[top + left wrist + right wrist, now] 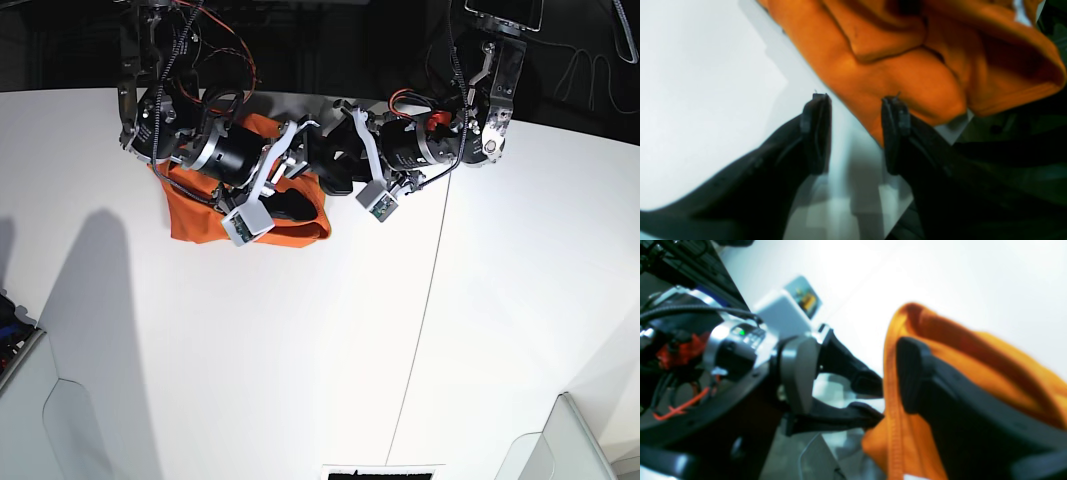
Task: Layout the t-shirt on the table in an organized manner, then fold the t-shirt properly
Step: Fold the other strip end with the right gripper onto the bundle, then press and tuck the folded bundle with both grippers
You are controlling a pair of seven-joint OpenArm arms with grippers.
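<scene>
The orange t-shirt point(195, 215) lies bunched near the back edge of the white table point(300, 350). My right gripper point(288, 205) hovers over the shirt's right part. In the right wrist view one black finger point(917, 373) stands against the shirt's stitched hem point(892, 380), and cloth point(990, 350) drapes around it; the jaws look spread, pinching nothing. My left gripper point(855, 98) is open just right of the shirt point(907, 66). One fingertip point(895, 103) touches the cloth's edge and the other point(818, 100) is over bare table point(690, 100).
Both arms crowd together at the table's back edge point(60, 92), with cables and dark space behind. A thin seam point(420, 330) runs down the tabletop. Grey bins sit at the front left point(20, 380) and front right point(570, 440) corners.
</scene>
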